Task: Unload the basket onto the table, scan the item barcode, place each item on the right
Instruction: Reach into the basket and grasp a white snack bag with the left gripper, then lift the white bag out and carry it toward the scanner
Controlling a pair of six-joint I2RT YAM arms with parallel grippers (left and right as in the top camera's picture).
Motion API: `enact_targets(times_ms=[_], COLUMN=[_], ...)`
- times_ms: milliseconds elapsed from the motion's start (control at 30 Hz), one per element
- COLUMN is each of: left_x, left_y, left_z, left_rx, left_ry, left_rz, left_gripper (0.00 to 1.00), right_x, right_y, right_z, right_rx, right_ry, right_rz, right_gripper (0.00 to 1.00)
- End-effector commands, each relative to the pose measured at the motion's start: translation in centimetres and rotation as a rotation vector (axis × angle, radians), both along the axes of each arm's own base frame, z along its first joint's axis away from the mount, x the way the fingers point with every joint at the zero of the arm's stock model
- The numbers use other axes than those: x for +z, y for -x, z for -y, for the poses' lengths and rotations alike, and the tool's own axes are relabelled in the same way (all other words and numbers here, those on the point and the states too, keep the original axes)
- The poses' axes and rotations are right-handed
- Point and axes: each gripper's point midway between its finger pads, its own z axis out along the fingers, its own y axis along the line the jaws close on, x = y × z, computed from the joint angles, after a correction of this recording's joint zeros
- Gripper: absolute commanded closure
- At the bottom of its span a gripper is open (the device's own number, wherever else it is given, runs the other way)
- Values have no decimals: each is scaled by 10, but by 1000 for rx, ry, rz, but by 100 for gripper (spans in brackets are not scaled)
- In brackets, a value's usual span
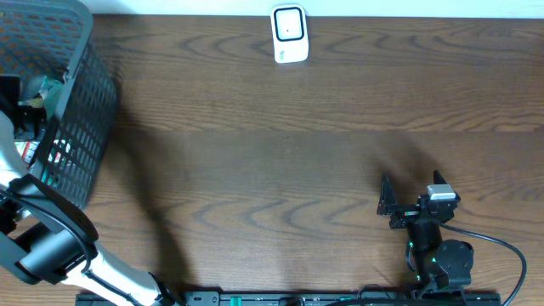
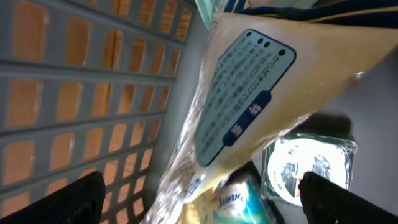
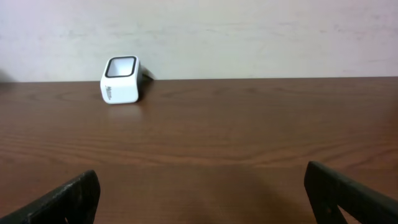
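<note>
Overhead view shows the task barely begun: the left arm (image 1: 51, 234) reaches into the grey basket (image 1: 81, 110) at the upper left of the frame. The white scanner (image 1: 289, 36) stands alone at the top centre of the bench (image 1: 280, 170), with nothing near it. In the left wrist view the left jaws stand wide apart and hold nothing, hovering over a yellow packet (image 2: 249, 93) with a blue label (probably the item to pick), which lies in the basket among other packs (image 2: 305, 165). The right jaws, at the lower right of the overhead frame, gape empty too. Grasping the item, lifting it out and presenting its barcode to the scanner are all yet to do.
</note>
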Motion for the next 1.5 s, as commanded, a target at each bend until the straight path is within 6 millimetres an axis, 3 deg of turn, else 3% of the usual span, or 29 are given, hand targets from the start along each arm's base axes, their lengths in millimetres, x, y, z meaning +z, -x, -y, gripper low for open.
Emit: enact_targets(times_ms=[0,267,300,367,433,567,667,733,767,833,867,1100,1300,1467], left_x=[-18,-66,-71,-77,-75,-66,-56,-45,-38,-24,-15,46,147,241], left_y=[2,2,2,2,-1,-5,-6,-7,-7,-8,-9,-22,-34,-15], left_z=[-5,-7,-7,-7,-9,-13,-13,-13,-14,-15,-14,11,50,75], left_rx=[-4,0,0,0,10,53,80,98,107,131,145,114,24,94], left_ry=[2,59,66,70,63,53,48,39,32,21,17,86,153,181], left_rz=[-27,-97,-107,-111,-95,-47,-17,11,31,71,99,306,630,928], left_gripper=[2,3,9,31,43,44,61,67,71,90,92,93,93,93], right_x=[-1,-1,-1,-1,-1,-1,-1,-1,-1,-1,-1,-1,-1,-1], right_y=[0,0,0,0,0,0,0,0,0,0,0,0,0,0], right_z=[-2,-2,-2,-2,-2,-2,-2,-2,-2,-2,-2,-2,-2,-2], right_rx=[10,10,10,10,10,10,10,10,10,10,10,10,10,10], right_ry=[7,7,7,7,7,7,7,7,7,7,7,7,7,7], right_rz=[1,1,1,1,1,1,1,1,1,1,1,1,1,1], right_gripper=[1,1,1,1,1,1,1,1,1,1,1,1,1,1])
